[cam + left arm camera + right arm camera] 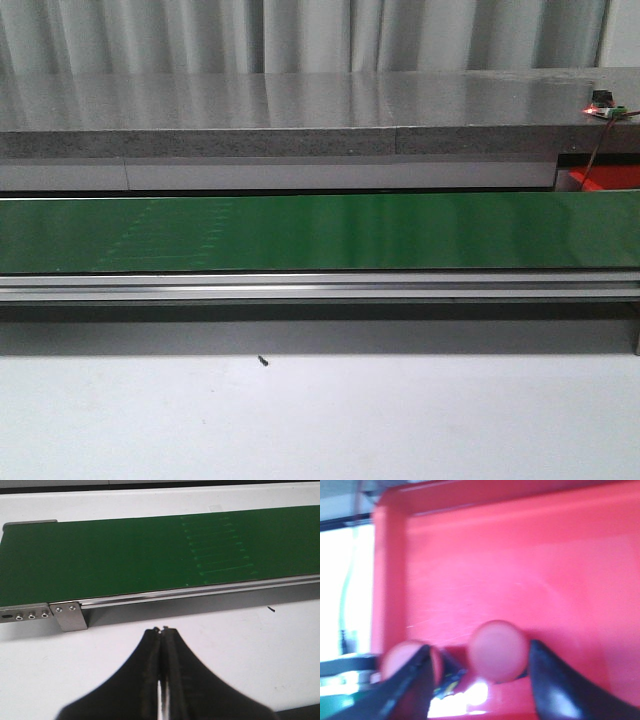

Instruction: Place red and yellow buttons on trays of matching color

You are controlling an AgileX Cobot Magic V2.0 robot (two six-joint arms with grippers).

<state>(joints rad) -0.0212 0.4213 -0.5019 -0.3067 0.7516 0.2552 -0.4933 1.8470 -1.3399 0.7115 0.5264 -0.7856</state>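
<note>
In the right wrist view my right gripper (pixel 479 649) stands open over the red tray (pixel 530 565). A red button (pixel 497 651) lies between its fingers, close to one of them and clear of the other. A second red button (pixel 402 660) sits partly hidden behind the other finger, near the tray's wall. My left gripper (pixel 161 630) is shut on nothing, above the white table just before the end of the green conveyor belt (pixel 125 555). In the front view only a corner of the red tray (pixel 605 180) shows at the far right, and neither arm appears. No yellow button or yellow tray is in view.
The green belt (pixel 320 232) runs across the whole front view on a metal frame (pixel 320 288), with a grey shelf (pixel 300 110) behind it. A metal bracket (pixel 70 617) marks the belt's end. A small dark speck (pixel 263 360) lies on the white table.
</note>
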